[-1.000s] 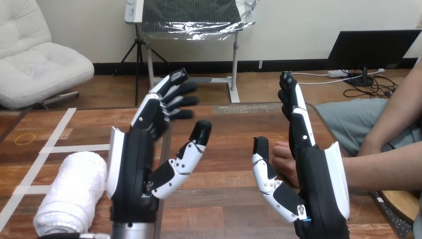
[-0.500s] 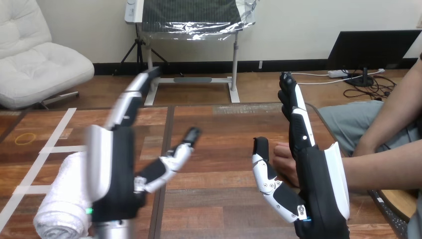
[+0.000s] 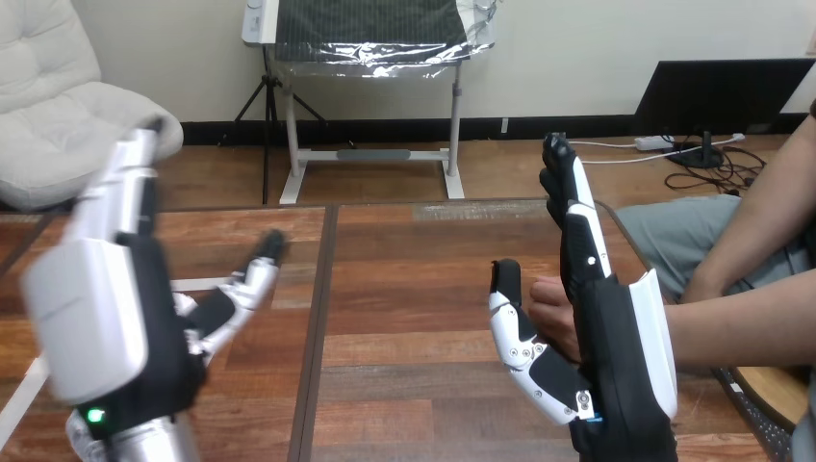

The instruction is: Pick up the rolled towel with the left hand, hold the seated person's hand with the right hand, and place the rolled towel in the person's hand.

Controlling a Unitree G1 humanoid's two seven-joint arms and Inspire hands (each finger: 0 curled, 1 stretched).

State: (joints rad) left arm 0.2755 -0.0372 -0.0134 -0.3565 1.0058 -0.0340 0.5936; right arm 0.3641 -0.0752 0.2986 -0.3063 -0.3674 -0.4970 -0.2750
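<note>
- At the left of the head view, the robot's left hand (image 3: 91,322) is raised over the wooden table (image 3: 414,298), with its white back shell facing the camera.
- Its fingers (image 3: 120,197) are straight and point up and away, and its thumb (image 3: 245,289) reaches out to the right. The hand is spread wide, and no object can be seen in its grasp.
- Low at this hand's left edge, beside the wrist, a pale sliver looks like one end of the rolled towel (image 3: 73,430). The hand covers the rest of it. Whether hand and towel touch cannot be told.
- A strip of white tape (image 3: 21,404) runs across the tabletop near the lower left corner.
- At the right of the view, the robot's right hand (image 3: 616,366) stands upright on its edge, palm turned to the left and white shell to the right.
- Its fingers (image 3: 577,221) are straight and point up and away. Its thumb (image 3: 515,332) juts out to the left, apart from the fingers. This hand is also fully spread, with nothing clasped.
- The person's hand (image 3: 550,313) rests low over the table in the space between that thumb and the palm, just beside the palm. No robot finger curls round it.
- The person's forearm (image 3: 736,327) comes in from the right edge and passes behind the right hand's white shell.
</note>
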